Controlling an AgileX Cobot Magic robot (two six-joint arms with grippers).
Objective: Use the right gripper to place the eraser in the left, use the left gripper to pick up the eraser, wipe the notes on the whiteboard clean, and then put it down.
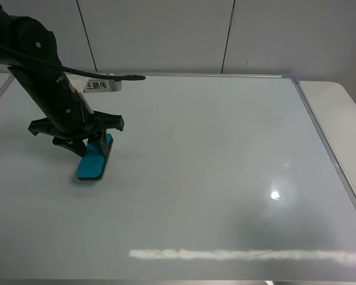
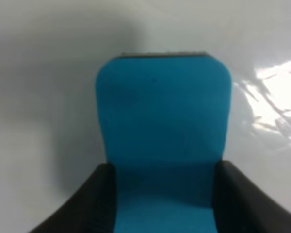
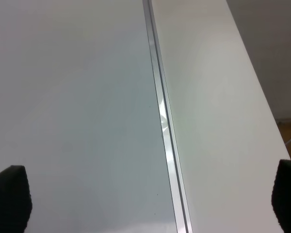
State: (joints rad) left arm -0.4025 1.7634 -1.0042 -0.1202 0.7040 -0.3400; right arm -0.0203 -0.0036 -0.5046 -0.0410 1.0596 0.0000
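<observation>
eraser [image 2: 163,145]: is clamped by left gripper [image 1: 83,141], at 9 o'clock on whiteboard [image 1: 225,148]
right gripper [image 3: 145,194]: is held wide over the frame

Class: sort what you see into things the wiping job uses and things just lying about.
Job: left gripper, jaws closed on the eraser; whiteboard; right gripper, jaws open.
Lying about: name label at the board's far edge; table.

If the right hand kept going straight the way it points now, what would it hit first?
Probably the silver metal frame of the glossy white whiteboard: it runs between the open right hand fingertips, nothing nearer visible. Depth is unclear.
</observation>
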